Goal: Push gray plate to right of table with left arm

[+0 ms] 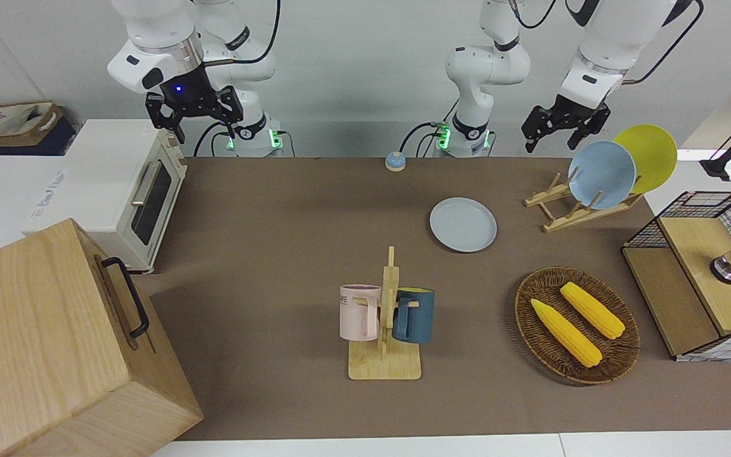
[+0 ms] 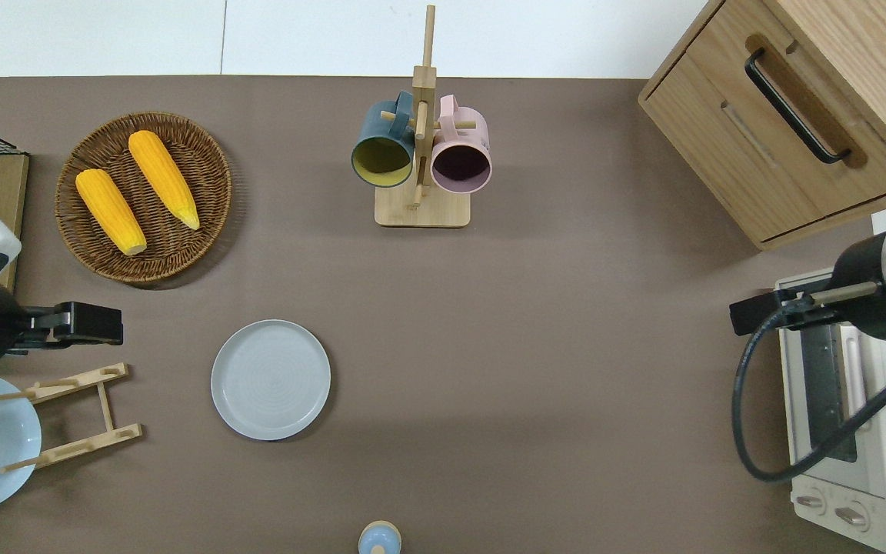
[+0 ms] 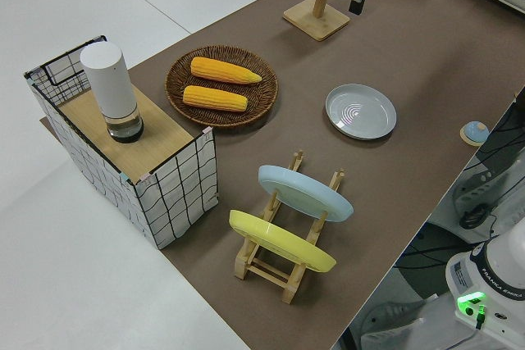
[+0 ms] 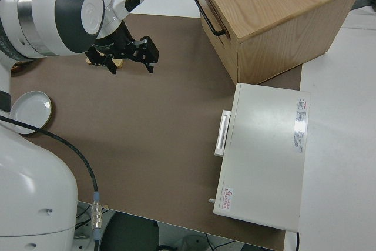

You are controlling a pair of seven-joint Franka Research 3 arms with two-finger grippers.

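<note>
Left gripper (image 1: 561, 130) up in the air, fingers spread, holding nothing, over the wooden plate rack (image 2: 66, 415). Gray plate (image 2: 271, 379) flat on the table (image 2: 566, 346), untouched, just beside the rack toward the right arm's end, nearer to the robots than the mug stand (image 2: 421, 146). Right arm parked, claw (image 1: 194, 111) open.

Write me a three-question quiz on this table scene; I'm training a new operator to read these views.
1. True or false: the gray plate lies flat on the table.
2. How many corn cobs are in the wicker basket?
3. Which plate in the wooden rack stands nearer to the gray plate: A) light blue plate, B) yellow plate?

Key: 1 true; 2 two; 3 A.
</note>
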